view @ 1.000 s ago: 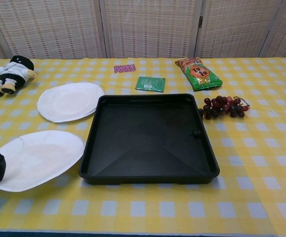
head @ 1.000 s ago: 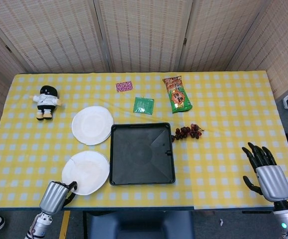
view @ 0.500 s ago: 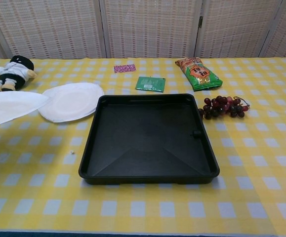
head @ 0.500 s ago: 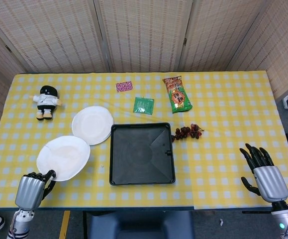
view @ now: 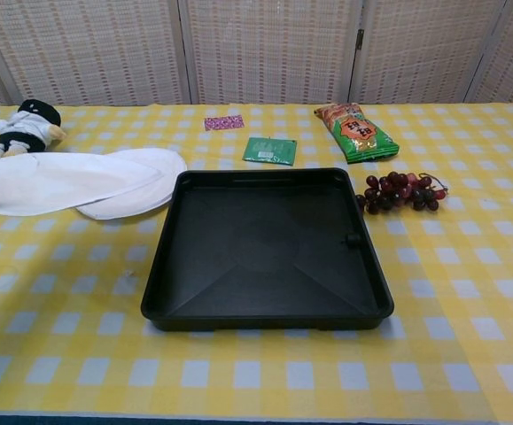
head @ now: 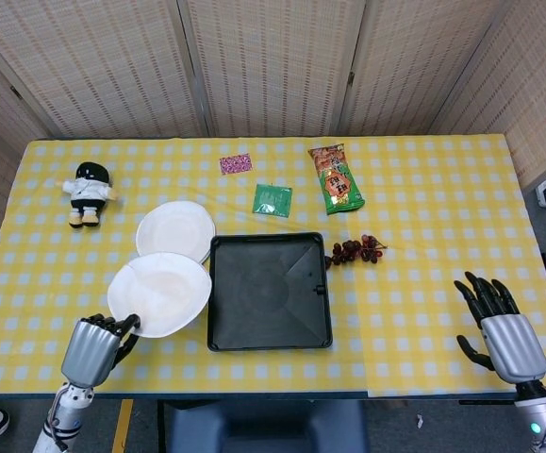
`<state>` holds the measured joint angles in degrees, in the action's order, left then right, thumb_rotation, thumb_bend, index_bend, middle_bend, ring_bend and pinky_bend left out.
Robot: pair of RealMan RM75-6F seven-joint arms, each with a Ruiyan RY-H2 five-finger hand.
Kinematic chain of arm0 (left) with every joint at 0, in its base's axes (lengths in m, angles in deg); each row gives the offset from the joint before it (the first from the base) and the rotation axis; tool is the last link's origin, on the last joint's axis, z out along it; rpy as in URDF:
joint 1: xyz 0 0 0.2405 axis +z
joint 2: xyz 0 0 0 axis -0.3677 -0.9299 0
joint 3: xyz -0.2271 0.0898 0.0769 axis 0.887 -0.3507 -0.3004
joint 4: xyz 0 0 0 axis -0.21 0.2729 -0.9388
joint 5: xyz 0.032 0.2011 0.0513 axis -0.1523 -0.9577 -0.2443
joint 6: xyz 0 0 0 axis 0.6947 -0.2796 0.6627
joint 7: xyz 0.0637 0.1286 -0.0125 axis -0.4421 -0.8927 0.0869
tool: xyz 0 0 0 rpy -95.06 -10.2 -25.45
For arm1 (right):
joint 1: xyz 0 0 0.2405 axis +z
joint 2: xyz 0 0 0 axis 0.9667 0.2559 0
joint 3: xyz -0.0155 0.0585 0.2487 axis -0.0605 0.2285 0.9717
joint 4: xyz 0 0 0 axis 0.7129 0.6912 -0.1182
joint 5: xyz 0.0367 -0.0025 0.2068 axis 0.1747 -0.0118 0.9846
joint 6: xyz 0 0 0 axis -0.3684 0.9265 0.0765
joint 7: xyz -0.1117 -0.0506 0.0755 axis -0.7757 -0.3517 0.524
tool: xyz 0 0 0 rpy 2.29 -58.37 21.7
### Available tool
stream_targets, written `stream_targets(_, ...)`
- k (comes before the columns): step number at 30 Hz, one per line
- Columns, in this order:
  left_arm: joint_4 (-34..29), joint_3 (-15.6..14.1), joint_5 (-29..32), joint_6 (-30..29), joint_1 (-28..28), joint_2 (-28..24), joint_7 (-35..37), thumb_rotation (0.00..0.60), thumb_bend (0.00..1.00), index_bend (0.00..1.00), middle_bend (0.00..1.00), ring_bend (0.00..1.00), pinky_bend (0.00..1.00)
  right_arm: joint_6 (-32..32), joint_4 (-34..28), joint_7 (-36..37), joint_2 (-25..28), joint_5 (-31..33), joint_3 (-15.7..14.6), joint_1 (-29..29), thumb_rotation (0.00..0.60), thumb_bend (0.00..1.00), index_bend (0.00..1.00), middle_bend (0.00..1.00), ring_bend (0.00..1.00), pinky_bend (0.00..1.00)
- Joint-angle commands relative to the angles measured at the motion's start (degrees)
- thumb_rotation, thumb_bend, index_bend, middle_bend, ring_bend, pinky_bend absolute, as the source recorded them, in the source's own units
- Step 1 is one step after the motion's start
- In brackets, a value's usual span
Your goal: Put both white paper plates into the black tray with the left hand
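**Operator A:** What are the risks at this stage?

**Operator B:** The left hand holds the near plate by its near rim only, fingers clamped over that edge. The plate is raised off the worktop, as the chest view shows. A thin paper plate held at one edge probably flexes; it could sag or slip out if the hand swings fast.

**Operator A:** Any collision risk?

**Operator B:** Yes. The plate's right edge lies just beside the left wall of the tray. If it travels too low, that edge may catch the wall and fold, or push the tray sideways. The plate also overhangs the second plate, which lies on the worktop touching the tray's far left corner. A low pass could drag that one along.

**Operator A:** Hand pose?

**Operator B:** The left hand sits at the near worktop edge, back of the hand upward, fingers pointing away toward the plate. The right hand hovers near the right front corner, well apart from the tray, fingers spread and holding nothing.

**Operator A:** Farther objects?

**Operator B:** The grapes lie just beyond the tray's far right corner. The doll is well apart.
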<state>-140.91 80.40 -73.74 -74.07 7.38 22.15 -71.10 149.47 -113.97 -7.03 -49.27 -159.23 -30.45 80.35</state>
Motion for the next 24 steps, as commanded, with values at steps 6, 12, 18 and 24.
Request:
stream_targets(6,-1.64,1.26,0.41,7.50,-4.75,3.64,-3.60,0.600,0.50,0.63,1.00,1.00,1.00,0.10,0.23,0.99,0.31,-0.05,0.02,-0.04,0.600,0.37,0.00,0.00,0.00,0.00)
stream_targets(12,-1.25,1.93,-0.60,9.48,-7.43,6.87,-6.00,0.600,0.50,0.63,1.00,1.00,1.00,0.42,0.13,1.06,0.43,0.23,0.20,-0.20,0.600,0.37,0.00,0.00,0.00,0.00)
stream_targets(18,-0.26,2.86,-0.08,12.80,-10.27,10.51,-7.43,0.600,0.50,0.63,1.00,1.00,1.00,1.08,0.03,1.86,0.88,0.05,0.17,-0.52,0.600,0.37,0.00,0.00,0.00,0.00)
stream_targets(24,1.84,4.19,1.17,15.66,-13.14,14.12,-7.64,0.600,0.50,0.63,1.00,1.00,1.00,1.24,0.26,2.68,1.37,0.83,0.18,-0.98,0.600,0.37,0.00,0.00,0.00,0.00)
